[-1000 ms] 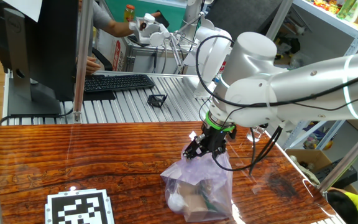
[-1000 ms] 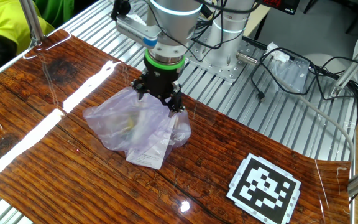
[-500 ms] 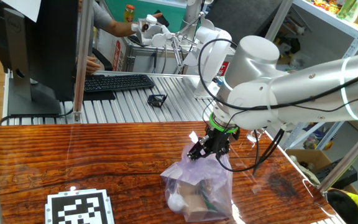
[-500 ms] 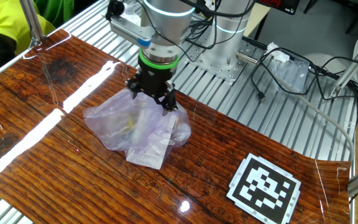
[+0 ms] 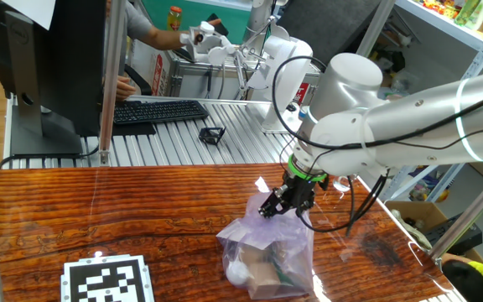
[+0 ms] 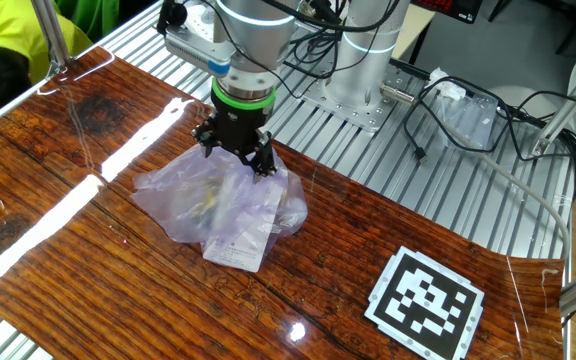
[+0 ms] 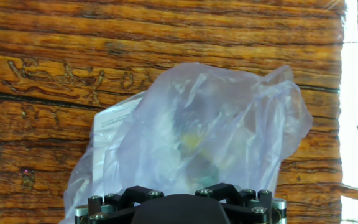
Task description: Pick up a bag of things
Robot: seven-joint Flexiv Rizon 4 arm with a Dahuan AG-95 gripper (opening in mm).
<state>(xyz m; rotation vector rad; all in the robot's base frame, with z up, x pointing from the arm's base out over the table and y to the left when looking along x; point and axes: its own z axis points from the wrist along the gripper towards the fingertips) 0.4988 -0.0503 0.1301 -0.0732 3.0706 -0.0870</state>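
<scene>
The bag of things lies on the wooden table, a crinkly pale-lavender plastic bag with a white ball and brown items showing through. In the other fixed view the bag shows its white paper tag at the near side. My gripper stands at the bag's upper end, pointing down, fingers spread apart at the plastic. In the hand view the bag fills the middle just above the gripper's black base; the fingertips are out of sight there.
A black-and-white marker card lies on the table, seen also in the other fixed view. A keyboard, a monitor and a small black part sit on the metal slats behind. Cables lie near the arm's base.
My gripper has shifted sideways along the bag's upper end, toward the table's edge with the bright reflection. The bag has stayed where it lay on the table.
</scene>
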